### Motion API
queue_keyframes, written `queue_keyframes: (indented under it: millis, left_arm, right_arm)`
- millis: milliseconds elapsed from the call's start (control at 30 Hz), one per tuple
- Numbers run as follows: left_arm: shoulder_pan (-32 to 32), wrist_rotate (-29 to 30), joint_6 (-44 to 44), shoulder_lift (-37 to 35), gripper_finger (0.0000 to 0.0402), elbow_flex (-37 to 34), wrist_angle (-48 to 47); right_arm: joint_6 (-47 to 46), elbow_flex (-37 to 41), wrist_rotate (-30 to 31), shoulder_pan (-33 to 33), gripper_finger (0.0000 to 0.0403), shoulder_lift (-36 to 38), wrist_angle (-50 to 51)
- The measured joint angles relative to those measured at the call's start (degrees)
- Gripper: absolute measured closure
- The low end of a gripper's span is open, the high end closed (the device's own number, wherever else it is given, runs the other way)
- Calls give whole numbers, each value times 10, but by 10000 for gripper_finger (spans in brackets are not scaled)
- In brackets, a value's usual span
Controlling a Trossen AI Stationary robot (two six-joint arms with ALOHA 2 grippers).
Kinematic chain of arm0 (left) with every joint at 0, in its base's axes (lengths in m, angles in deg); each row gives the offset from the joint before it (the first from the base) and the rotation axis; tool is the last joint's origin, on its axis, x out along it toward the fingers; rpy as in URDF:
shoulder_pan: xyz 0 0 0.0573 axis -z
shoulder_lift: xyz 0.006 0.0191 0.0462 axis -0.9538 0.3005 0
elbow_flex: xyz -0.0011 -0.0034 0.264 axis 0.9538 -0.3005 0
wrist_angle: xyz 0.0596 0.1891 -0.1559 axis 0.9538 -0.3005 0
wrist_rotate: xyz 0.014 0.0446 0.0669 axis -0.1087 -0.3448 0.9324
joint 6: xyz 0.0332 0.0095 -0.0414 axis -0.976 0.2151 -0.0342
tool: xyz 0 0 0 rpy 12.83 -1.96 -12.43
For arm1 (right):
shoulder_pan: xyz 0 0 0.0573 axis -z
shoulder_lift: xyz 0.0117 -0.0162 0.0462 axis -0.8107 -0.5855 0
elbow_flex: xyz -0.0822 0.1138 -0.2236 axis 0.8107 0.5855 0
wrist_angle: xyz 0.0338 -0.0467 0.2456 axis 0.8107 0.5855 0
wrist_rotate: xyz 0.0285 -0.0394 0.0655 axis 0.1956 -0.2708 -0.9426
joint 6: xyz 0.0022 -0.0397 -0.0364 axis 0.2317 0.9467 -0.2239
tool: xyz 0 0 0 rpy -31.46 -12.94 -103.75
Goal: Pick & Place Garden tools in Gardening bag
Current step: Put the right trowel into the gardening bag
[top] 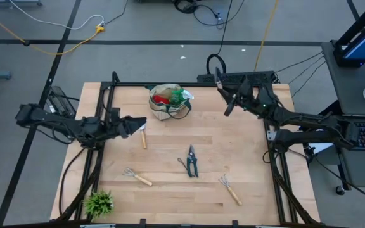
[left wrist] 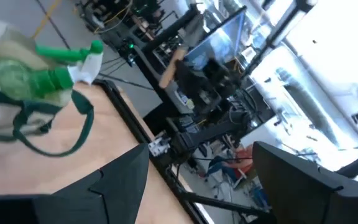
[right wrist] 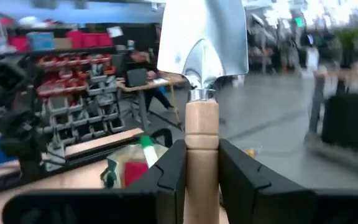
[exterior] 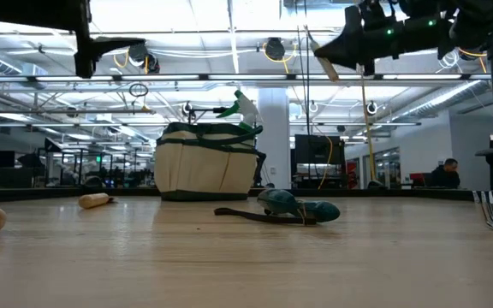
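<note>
The gardening bag (top: 168, 102) stands at the far middle of the table, with a green spray bottle (left wrist: 61, 74) and something red sticking out of its top. My right gripper (top: 232, 100) hangs high to the bag's right, shut on a wooden-handled trowel (right wrist: 202, 74). To the bag's near left, my left gripper (top: 136, 125) hangs open and holds nothing. Flat on the wood lie a wooden-handled tool (top: 143, 137), two hand rakes (top: 137, 177) (top: 230, 189) and the dark pruning shears (top: 191, 161). My right gripper pinches the trowel's wooden handle (right wrist: 201, 134) between its two fingers, one on each side. The metal blade (right wrist: 202, 37) stands out past the fingertips. The trowel is lifted well clear of the table.
A small leafy plant (top: 99, 202) stands at the near left corner. A black metal frame (top: 109, 88) runs along the table's left, far and right sides. Bare wood lies between the bag and the shears.
</note>
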Motion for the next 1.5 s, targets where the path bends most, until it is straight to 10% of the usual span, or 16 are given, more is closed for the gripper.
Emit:
queue_keyframes:
  millis: [833, 1500]
  left_arm:
    - [-2, -20, 21, 226, 108, 168, 139]
    - [-38, -85, 73, 248, 108, 214, 91]
  right_arm:
    - [444, -3, -94, -92, 342, 0, -63]
    - [786, -163, -144, -214, 342, -84, 195]
